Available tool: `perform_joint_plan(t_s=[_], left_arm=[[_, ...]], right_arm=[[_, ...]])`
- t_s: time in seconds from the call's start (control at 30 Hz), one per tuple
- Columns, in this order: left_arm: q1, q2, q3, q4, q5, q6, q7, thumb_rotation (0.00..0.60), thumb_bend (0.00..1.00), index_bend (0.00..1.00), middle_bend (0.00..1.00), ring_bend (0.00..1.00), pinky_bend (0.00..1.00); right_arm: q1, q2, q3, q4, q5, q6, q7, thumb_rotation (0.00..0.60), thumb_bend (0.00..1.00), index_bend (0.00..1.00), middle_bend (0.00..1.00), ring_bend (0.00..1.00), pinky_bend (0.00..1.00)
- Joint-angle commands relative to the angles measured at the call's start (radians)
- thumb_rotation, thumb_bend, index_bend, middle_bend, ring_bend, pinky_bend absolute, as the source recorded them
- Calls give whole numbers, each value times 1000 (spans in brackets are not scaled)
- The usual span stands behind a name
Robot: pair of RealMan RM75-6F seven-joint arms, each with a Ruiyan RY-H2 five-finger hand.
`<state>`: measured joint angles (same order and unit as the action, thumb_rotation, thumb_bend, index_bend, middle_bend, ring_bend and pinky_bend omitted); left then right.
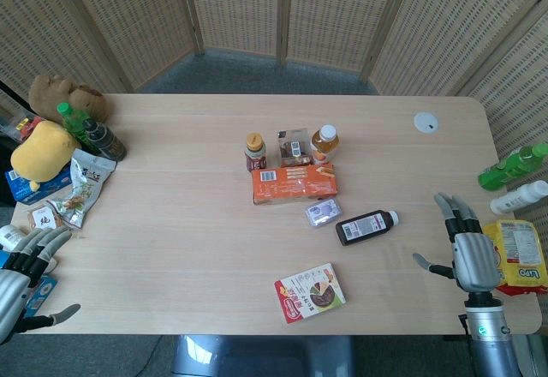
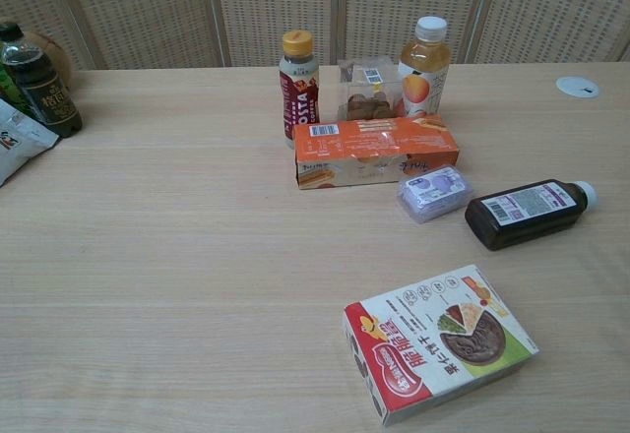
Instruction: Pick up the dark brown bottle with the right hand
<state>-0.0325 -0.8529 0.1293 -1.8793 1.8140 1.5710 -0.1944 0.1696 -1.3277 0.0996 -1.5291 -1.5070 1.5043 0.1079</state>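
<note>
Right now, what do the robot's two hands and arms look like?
Only the head view shows them. The right hand has a silver-grey metal back, grey fingers with dark segments, and sits on a grey cylindrical wrist with a small green mark. The left hand looks the same, silver-grey with dark finger segments. A dark cable is visible by the right wrist.

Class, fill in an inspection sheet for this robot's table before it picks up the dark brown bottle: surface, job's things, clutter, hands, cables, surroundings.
Surface: wooden table, round white cap near the far right corner.
Job's things: dark brown bottle lying on its side, white cap pointing right, ungrasped.
Clutter: orange box, purple packet, red-and-white box, two upright drink bottles, clear snack tub; snack bags and plush toys at left edge.
Hands: left robot hand and right robot hand open, at the near edge.
Cables: one by the right wrist, one on the floor at the near side.
Surroundings: woven folding screens.
</note>
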Motion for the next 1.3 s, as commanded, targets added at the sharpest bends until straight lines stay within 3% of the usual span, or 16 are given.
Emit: perform_joint_plan(t_s=[0.03, 0.47, 0.9, 1.3], left_arm=[[-1, -2, 0, -2, -5, -6, 4, 600, 0, 37, 0, 0, 0], [1, -4, 0, -5, -4, -6, 7, 600, 0, 37, 0, 0, 0], [-8, -9, -6, -6, -15, -20, 8, 600, 0, 37, 0, 0, 0], [-11, -11, -12, -5, -35, -29, 9, 600, 0, 38, 0, 0, 0]], right_arm=[[-1, 0, 0, 3, 0, -1, 1, 600, 0, 0, 0, 0, 0], [19, 7, -14, 29, 1, -70, 22, 600, 0, 0, 0, 0, 0], [208, -24, -9, 152, 33, -405, 61, 600, 0, 0, 0, 0, 0], [316, -140, -21, 324, 34, -532, -7, 600, 0, 0, 0, 0, 0]])
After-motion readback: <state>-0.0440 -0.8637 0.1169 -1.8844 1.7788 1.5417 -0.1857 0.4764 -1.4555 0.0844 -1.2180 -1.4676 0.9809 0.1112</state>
